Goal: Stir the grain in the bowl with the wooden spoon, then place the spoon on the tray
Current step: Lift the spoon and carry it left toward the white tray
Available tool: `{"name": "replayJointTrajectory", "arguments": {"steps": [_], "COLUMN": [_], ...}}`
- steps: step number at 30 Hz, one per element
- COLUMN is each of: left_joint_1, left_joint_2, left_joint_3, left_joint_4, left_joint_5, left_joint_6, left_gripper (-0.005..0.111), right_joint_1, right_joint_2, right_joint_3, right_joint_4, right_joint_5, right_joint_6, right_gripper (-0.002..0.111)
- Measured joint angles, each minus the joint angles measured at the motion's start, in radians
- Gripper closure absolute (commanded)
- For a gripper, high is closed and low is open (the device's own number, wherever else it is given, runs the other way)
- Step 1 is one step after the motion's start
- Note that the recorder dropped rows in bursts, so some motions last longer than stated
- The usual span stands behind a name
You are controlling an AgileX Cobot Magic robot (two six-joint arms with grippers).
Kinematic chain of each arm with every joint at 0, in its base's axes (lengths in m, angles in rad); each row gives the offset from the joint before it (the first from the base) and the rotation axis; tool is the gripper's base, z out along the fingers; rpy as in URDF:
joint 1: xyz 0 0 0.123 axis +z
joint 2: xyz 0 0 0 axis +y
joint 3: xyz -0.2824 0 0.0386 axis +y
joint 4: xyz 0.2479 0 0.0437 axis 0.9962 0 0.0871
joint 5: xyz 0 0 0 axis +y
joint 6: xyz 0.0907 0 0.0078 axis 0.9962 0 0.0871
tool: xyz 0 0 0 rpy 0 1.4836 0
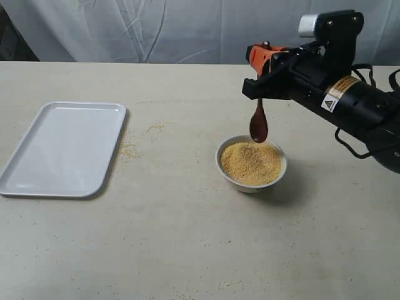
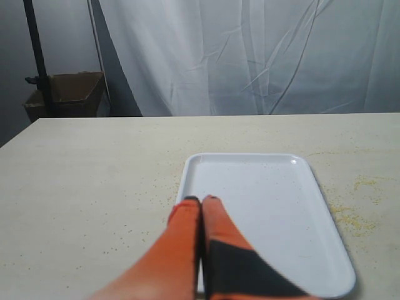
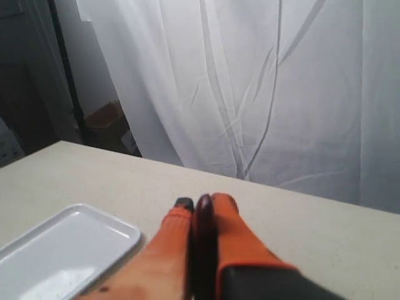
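A small white bowl [image 1: 251, 180] stands right of the table's middle, filled with golden-yellow grain [image 1: 251, 162]. The dark wooden spoon [image 1: 258, 122] hangs upright over the bowl's far rim, its oval end just above the grain. My right gripper [image 1: 261, 92] is shut on the spoon's handle [image 3: 203, 237], which shows as a dark strip between the orange fingers [image 3: 228, 234]. The white tray [image 1: 65, 147] lies at the left with nothing on it. My left gripper [image 2: 200, 200] is shut with nothing in it, short of the tray's [image 2: 262, 206] near edge; it is outside the exterior view.
Spilled grain [image 1: 156, 127] is scattered on the table between tray and bowl, and along the tray's right side [image 2: 350, 215]. A white curtain [image 1: 187, 28] hangs behind the table. A cardboard box [image 2: 65, 94] stands beyond the far edge.
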Motion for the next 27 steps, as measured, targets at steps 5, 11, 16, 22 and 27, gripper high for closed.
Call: {"name": "replayJointTrajectory", "arguments": {"steps": [5, 11, 16, 22, 27], "left_joint_1": [0.0, 0.0, 0.0, 0.0, 0.0], "left_joint_2": [0.0, 0.0, 0.0, 0.0, 0.0], "left_joint_3": [0.0, 0.0, 0.0, 0.0, 0.0], "left_joint_4": [0.0, 0.0, 0.0, 0.0, 0.0], "left_joint_5": [0.0, 0.0, 0.0, 0.0, 0.0], "left_joint_6": [0.0, 0.0, 0.0, 0.0, 0.0], "left_gripper": [0.107, 0.107, 0.107, 0.107, 0.107], "right_joint_1": [0.0, 0.0, 0.0, 0.044, 0.12], "right_joint_2": [0.024, 0.037, 0.028, 0.123, 0.309], "right_joint_3": [0.0, -0.018, -0.21, -0.579, -0.875], "right_joint_4": [0.0, 0.004, -0.165, -0.694, -0.961], "right_joint_5": [0.078, -0.004, 0.038, 0.248, 0.246], "right_joint_6": [0.013, 0.211, 0.558, 1.255, 1.636], "right_gripper": [0.109, 0.109, 0.109, 0.109, 0.109]}}
